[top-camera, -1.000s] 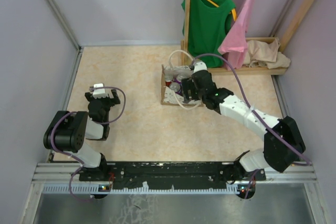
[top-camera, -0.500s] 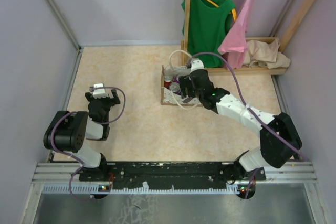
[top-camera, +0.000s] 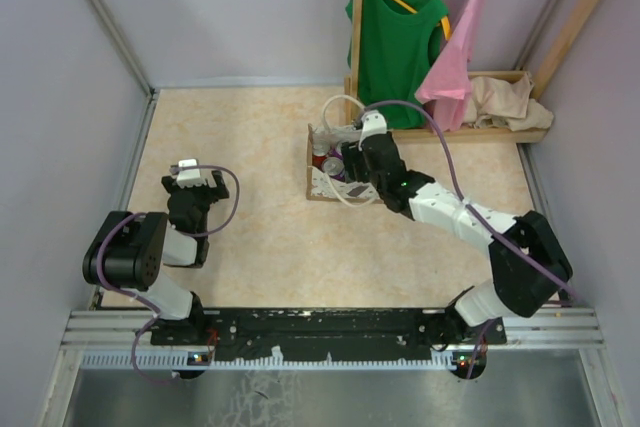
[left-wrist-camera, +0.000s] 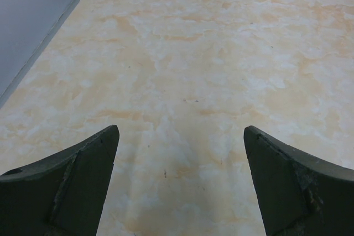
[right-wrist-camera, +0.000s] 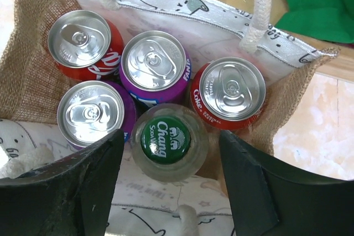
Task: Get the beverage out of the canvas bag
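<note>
The canvas bag (top-camera: 322, 179) stands open mid-table, beige with white rope handles; its wall also shows in the right wrist view (right-wrist-camera: 33, 31). Inside stand two red cans (right-wrist-camera: 79, 42) (right-wrist-camera: 231, 93), two purple cans (right-wrist-camera: 154, 63) (right-wrist-camera: 94, 111) and a glass bottle with a green Chang cap (right-wrist-camera: 166, 140). My right gripper (right-wrist-camera: 171, 161) is open right above the bag, its fingers either side of the bottle cap, not touching it. It also shows in the top view (top-camera: 352, 169). My left gripper (left-wrist-camera: 180, 153) is open and empty over bare table at the left (top-camera: 190, 179).
A wooden rack (top-camera: 357, 37) at the back right holds a green shirt (top-camera: 395, 42) and a pink cloth (top-camera: 458, 57). A tan cloth (top-camera: 505, 99) lies on the rack's base. Grey walls close in the table on three sides.
My right gripper has moved a little left and further over the bag's opening. The left arm has not moved.
</note>
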You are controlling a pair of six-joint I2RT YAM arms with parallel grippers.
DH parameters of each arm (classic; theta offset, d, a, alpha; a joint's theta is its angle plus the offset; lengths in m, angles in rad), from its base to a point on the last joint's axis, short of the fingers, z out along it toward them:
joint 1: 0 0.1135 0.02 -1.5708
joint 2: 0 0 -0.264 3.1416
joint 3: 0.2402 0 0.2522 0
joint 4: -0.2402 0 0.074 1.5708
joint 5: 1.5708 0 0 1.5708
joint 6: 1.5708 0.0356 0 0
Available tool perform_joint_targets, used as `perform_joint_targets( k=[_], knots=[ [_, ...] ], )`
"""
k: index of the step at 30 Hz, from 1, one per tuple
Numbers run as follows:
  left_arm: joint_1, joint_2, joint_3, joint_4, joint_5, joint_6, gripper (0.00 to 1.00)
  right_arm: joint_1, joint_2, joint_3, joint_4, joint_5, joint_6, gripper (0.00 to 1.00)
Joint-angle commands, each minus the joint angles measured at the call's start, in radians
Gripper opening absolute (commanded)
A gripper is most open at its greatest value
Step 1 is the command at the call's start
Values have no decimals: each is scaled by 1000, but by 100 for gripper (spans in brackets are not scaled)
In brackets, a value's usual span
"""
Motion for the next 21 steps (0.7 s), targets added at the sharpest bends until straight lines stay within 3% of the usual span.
perform_joint_targets(
  k=[1,16,21],
  knots=[
    [-1,7,-5,17,-4,5,100,8,5,-6,100,20,-34,68],
    [-1,7,-5,17,-4,5,100,8,36,-57,194,-3,-32,58],
    [-1,6,-6,17,-4,5,100,8,37,-79,215,-8,-37,50]
  ],
)
